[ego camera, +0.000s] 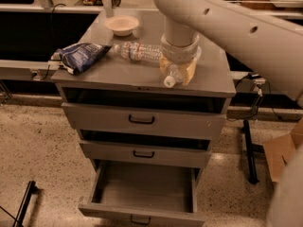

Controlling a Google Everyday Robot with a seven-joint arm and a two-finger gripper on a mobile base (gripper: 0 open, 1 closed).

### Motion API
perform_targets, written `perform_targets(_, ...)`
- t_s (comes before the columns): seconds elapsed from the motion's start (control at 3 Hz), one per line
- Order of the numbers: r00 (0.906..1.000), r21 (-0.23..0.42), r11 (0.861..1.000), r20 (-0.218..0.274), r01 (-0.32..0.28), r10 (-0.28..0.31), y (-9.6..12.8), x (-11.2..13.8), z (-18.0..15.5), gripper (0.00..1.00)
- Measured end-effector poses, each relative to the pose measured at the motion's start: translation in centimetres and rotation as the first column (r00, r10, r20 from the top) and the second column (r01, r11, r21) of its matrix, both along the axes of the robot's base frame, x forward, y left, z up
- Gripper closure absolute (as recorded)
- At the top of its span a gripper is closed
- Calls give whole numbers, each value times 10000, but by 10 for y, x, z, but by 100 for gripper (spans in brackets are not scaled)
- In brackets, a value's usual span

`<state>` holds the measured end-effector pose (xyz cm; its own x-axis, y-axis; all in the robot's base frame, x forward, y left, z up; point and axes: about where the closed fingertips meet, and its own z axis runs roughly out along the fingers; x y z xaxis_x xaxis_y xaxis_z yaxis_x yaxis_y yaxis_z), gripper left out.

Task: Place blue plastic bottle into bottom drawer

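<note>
My gripper (178, 74) points down over the front right of the grey cabinet top (118, 72). Its yellowish fingers (191, 71) are closed around the blue plastic bottle (174, 74). Only the bottle's clear neck and white cap (169, 82) show, pointing toward the front edge; the label is hidden by the gripper. The bottom drawer (142, 213) is pulled open below, and its inside is empty. It lies in front of and below the gripper.
A slim clear bottle with a red-banded label (141, 52) lies on its side just left of the gripper. A dark blue chip bag (83, 56) lies at the left and a pale bowl (122, 25) at the back. The two upper drawers (142, 119) are slightly ajar. A cardboard box (284, 150) stands on the floor at right.
</note>
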<state>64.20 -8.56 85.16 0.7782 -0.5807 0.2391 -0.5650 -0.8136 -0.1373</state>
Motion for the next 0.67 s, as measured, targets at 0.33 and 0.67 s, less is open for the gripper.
perform_targets(0.33,9892,160,9925,805,1216,-1224,-18,-28,46,100)
perform_targets(0.67,9340,690,9411,1183,3309,-3370,-55,-70,81,100)
